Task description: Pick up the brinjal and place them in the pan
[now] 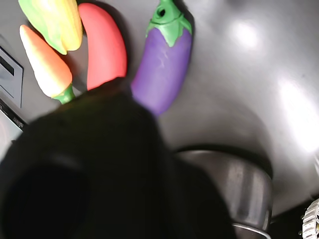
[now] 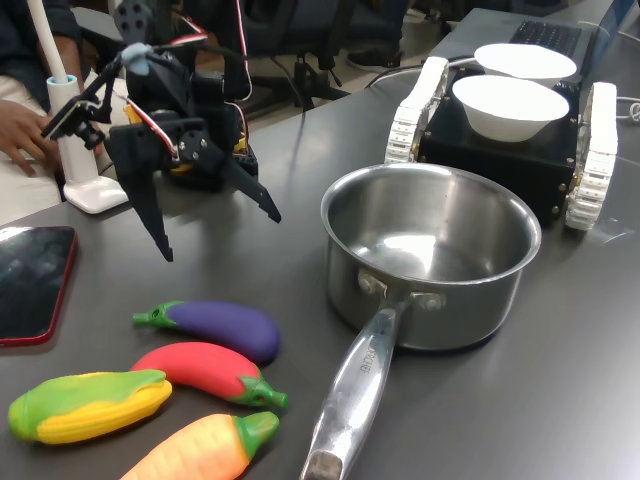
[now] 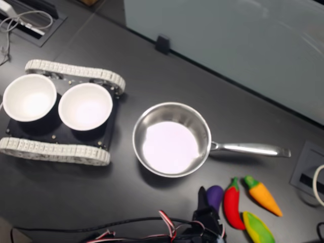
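Observation:
The purple brinjal (image 2: 222,327) with its green stem cap lies on the dark table, to the left of the pan's handle in the first exterior view. My gripper (image 2: 218,232) hangs open above the table just behind it, its two black fingers spread wide with nothing between them. In the wrist view the brinjal (image 1: 162,69) lies beyond the gripper's dark body, with the pan (image 1: 241,186) off to one side. The steel pan (image 2: 470,300) stands empty. In the second exterior view the gripper (image 3: 204,201) covers part of the brinjal (image 3: 216,194), below the pan (image 3: 135,139).
A red eggplant-shaped toy (image 2: 200,368), a corn toy (image 2: 90,405) and a carrot toy (image 2: 200,452) lie beside the brinjal. A tracked black vehicle (image 2: 500,160) carrying two white bowls (image 2: 510,105) stands behind the pan. A red-cased phone (image 2: 30,282) and a person's hand (image 2: 20,135) are at the first exterior view's left.

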You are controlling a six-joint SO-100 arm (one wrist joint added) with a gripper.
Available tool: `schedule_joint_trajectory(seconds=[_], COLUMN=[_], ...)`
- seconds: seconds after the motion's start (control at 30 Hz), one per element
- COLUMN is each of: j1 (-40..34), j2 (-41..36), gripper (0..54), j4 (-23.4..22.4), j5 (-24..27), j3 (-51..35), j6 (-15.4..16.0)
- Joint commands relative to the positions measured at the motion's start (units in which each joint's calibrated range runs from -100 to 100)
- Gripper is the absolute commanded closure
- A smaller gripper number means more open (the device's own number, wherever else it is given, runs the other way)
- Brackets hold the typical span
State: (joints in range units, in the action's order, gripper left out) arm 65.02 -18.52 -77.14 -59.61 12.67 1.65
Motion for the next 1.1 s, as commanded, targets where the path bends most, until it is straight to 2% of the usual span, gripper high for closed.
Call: schedule_joint_trajectory(seconds=[0.0,0.7,1.07], j1=[-1.6,-6.07,-3.43], j2=[0.59,8.02,12.32], gripper=[7.2,7.4,7.7], j4=[2.72,3.75,4.77], j5=[-2.93,-12.7,-17.14], j3=[-5.81,-7.72,-11.26], j6=[0.28,0.28,-0.39])
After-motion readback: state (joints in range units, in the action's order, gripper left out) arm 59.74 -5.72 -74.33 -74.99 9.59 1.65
